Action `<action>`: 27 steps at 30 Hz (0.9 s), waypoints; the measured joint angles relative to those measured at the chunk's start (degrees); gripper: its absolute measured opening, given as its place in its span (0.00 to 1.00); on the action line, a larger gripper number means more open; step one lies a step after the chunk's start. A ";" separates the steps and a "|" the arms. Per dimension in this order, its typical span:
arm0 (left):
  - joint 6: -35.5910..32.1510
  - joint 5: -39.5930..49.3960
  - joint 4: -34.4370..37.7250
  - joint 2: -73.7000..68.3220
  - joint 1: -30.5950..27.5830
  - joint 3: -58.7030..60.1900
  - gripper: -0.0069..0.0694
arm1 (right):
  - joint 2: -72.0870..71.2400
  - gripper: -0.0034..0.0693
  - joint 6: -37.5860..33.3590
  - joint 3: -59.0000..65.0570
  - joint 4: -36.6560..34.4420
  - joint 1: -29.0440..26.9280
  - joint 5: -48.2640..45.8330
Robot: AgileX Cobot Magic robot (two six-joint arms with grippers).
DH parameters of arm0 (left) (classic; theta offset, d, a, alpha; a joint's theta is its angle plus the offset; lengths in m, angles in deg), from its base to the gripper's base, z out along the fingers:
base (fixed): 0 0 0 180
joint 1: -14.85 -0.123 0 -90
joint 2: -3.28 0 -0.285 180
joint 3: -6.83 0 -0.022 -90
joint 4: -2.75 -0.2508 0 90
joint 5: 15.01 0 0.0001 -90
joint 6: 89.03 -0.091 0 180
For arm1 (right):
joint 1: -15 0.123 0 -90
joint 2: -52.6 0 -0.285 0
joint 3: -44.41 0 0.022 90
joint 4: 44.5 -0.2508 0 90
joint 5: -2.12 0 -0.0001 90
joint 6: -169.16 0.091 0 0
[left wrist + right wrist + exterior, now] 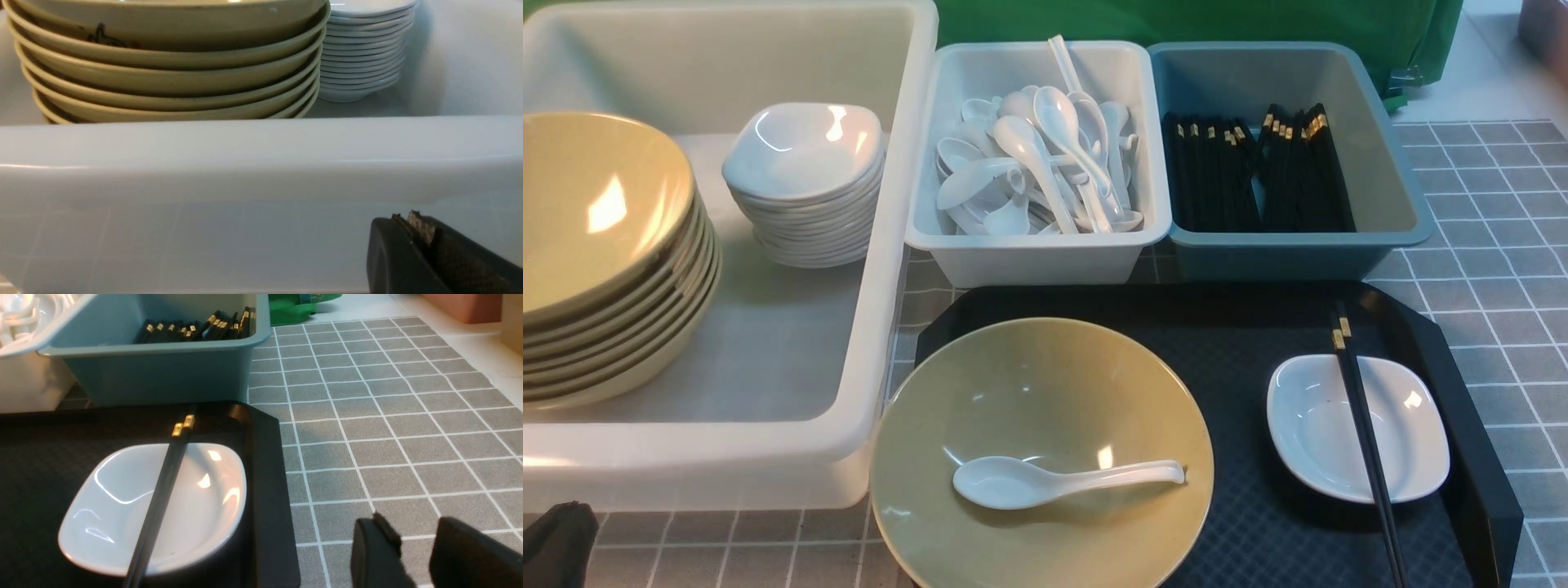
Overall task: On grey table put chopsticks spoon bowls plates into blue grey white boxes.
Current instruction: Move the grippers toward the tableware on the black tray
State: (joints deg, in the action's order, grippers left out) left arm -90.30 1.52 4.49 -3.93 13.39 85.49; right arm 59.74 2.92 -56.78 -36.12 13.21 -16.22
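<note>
While the left pincer point(413, 223) sits shut and empty just beside the near wall of the large white tub point(886, 278), at about eight o'clock of the desk point(1494, 204), that tub holds a stack of yellow bowls point(605, 245) with a stack of white plates point(805, 184) at their two o'clock. Toward twelve o'clock the grey-white box point(1037, 265) is filled with spoons point(1045, 155), and just beside it at three o'clock the blue box point(1282, 261) holds black chopsticks point(1225, 180). On the black tray point(1258, 327) at six o'clock, a single bowl point(1045, 392) carries one spoon point(1013, 482); at its three o'clock a plate point(1413, 441) lies with a pair of chopsticks point(1364, 433) across it. The right pincer point(412, 528) hovers open and empty over the bare desk at four o'clock, just beside the tray.
</note>
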 joint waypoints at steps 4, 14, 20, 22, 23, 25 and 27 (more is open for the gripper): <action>0.00 -0.41 3.38 0.00 0.00 0.00 0.08 | 0.00 0.37 0.00 0.00 0.00 0.00 0.00; 11.07 -3.03 38.97 0.00 0.00 0.00 0.08 | 0.00 0.37 12.73 0.00 -8.38 0.00 0.00; 18.06 -5.20 63.20 0.00 0.00 0.00 0.08 | 0.00 0.37 39.45 0.00 -23.71 0.00 0.00; 17.66 -5.80 65.50 0.00 0.00 0.00 0.08 | 0.00 0.37 40.41 0.00 -24.07 0.00 0.00; 17.14 -5.86 65.91 0.00 0.00 0.00 0.08 | 0.00 0.37 39.15 0.00 -24.00 0.00 0.00; 16.67 -5.99 66.35 0.00 0.00 0.00 0.08 | 0.00 0.37 36.64 0.00 -23.82 0.00 0.06; 16.00 -5.62 66.60 0.00 0.00 0.00 0.08 | 0.00 0.37 33.75 0.00 -23.64 0.00 0.10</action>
State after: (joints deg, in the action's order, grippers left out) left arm -74.30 -4.10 71.09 -3.93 13.39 85.49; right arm 59.74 36.67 -56.78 -59.76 13.21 -16.13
